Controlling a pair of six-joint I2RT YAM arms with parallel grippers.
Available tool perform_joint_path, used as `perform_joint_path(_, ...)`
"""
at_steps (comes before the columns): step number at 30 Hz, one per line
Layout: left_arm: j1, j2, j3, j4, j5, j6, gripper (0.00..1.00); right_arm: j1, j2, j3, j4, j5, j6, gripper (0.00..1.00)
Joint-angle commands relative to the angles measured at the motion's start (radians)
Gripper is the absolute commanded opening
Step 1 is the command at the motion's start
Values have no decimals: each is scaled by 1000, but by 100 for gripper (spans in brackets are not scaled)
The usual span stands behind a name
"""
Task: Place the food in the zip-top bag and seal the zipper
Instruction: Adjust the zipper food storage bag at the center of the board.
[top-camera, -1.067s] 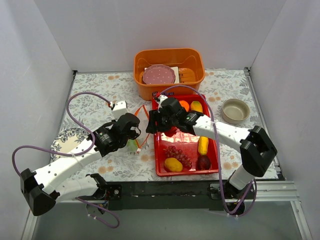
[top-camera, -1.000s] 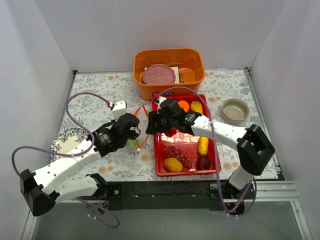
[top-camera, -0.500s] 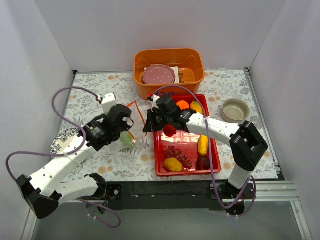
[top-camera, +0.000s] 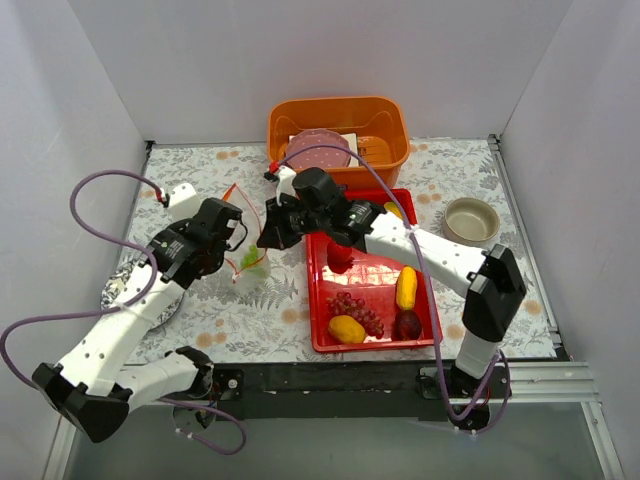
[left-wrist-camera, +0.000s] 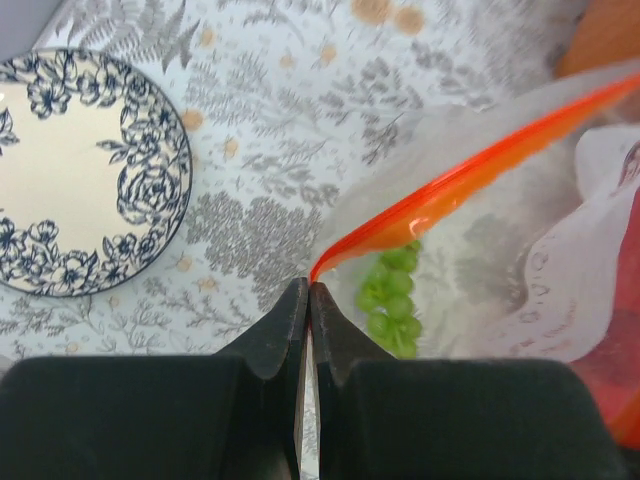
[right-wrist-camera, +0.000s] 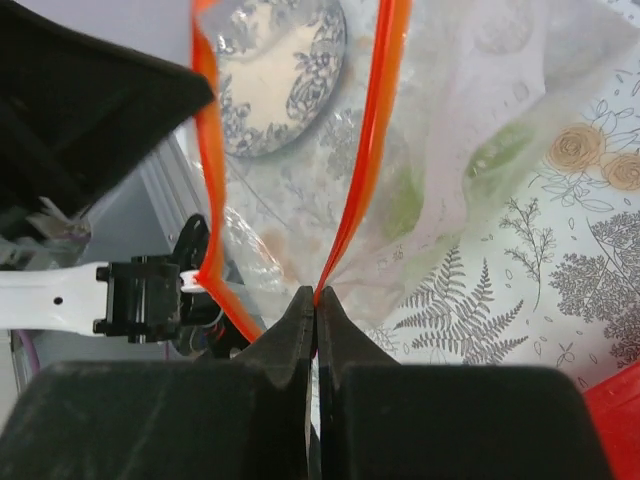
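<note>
The clear zip-top bag hangs between my two grippers over the floral cloth, left of the red tray. Green grapes lie inside it. My left gripper is shut on one end of the orange-red zipper. My right gripper is shut on one lip of the zipper; the other lip stands apart, so the mouth gapes. From above, the left gripper and right gripper sit close together. Purple grapes, a mango, a yellow piece and dark-red fruit lie in the tray.
An orange basin holding a pink plate stands at the back. A beige bowl sits at the right. A blue-patterned plate lies at the left, under my left arm. White walls close in three sides.
My right gripper has shut on the zipper lip. My left arm has carried the bag left and toward the back, lifting its mouth.
</note>
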Motion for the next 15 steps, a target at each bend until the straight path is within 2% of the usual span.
perform_joint_path(1,7,-31,-38,-24,2,-53,0,-10,118,175,-139,-49,-58,1)
perform_joint_path(5,7,-70,-12,29,-32,8,0,-13,77,33,-51,-9,-20,2)
perform_joint_path(6,7,-73,-21,52,0,45,0,-16,65,-13,-57,61,-6,4)
perform_joint_path(9,7,-61,-39,85,18,53,0,-34,29,-66,-67,103,14,6)
perform_joint_path(10,7,-56,-41,91,31,54,0,-39,12,-90,-85,115,14,10)
perform_joint_path(11,7,-52,-50,118,44,60,0,-42,5,-103,-90,120,12,17)
perform_joint_path(12,7,-51,-61,140,57,77,0,-43,-4,-115,-93,128,3,29)
perform_joint_path(14,7,-44,-81,183,106,100,0,-46,-37,-155,-97,141,-3,44)
perform_joint_path(15,7,-39,-100,190,120,103,0,-48,-50,-169,-96,154,-8,60)
